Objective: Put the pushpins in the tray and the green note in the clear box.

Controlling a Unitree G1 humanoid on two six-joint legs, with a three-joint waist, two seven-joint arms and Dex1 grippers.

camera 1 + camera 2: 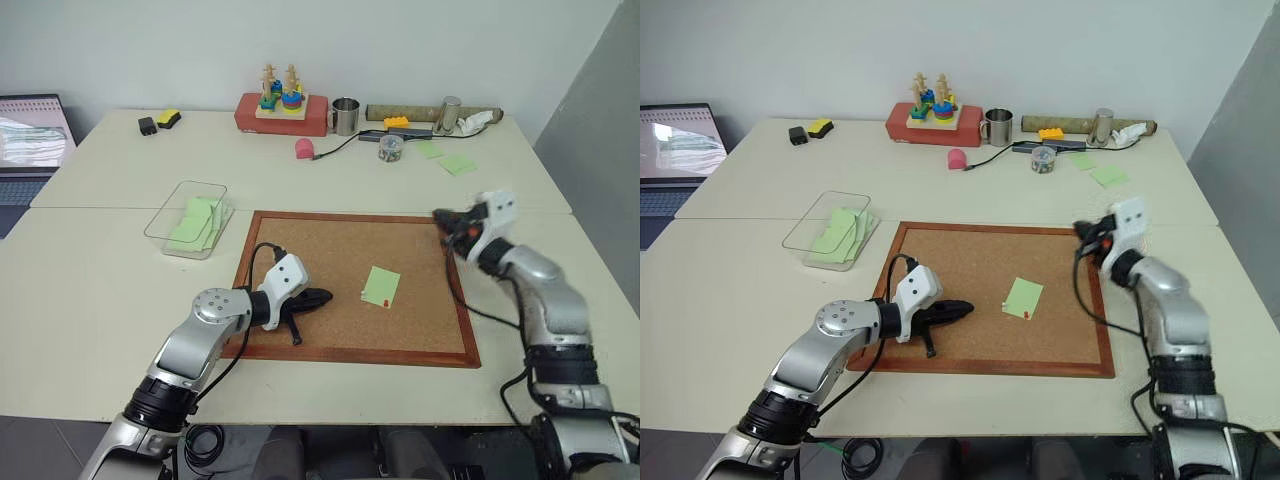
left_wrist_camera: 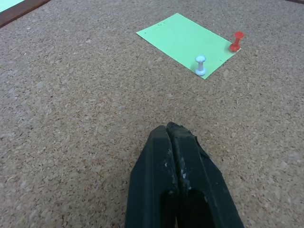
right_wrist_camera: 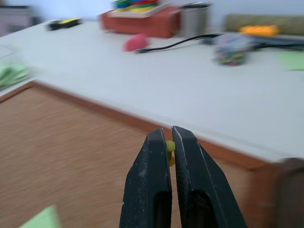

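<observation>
Over the far right corner of the cork board [image 1: 340, 270] I have my right gripper [image 3: 171, 135] clenched on a yellow pushpin [image 3: 170, 147]; in the right wrist view its small head shows pinched between the two black fingers, lifted off the board. My left gripper [image 2: 170, 135] rests low over the near left part of the board with its fingers pressed together and nothing between them.

Ahead of the left gripper, near the middle of the board, lies the green note [image 2: 186, 42], flat on the cork. A red pushpin [image 2: 236, 41] stands at one corner of the note, and a white pushpin [image 2: 200, 65] stands on the edge just beside it; both are upright in the cork.

Beyond the board's far left corner, on the surface [image 1: 110, 290], I see the clear box [image 1: 188, 218] with light green notes already lying inside it. I cannot make out the tray in these views.

Farther back along the wall stand a red block with a stacking toy [image 1: 282, 108], a metal cup [image 1: 345, 116], a cardboard tube [image 1: 420, 113] and a pink object [image 1: 305, 149] with a black cable [image 1: 345, 143] running past it. Two more green notes [image 1: 456, 163] lie on the surface at the far right, and a laptop [image 1: 35, 135] sits at the far left.
</observation>
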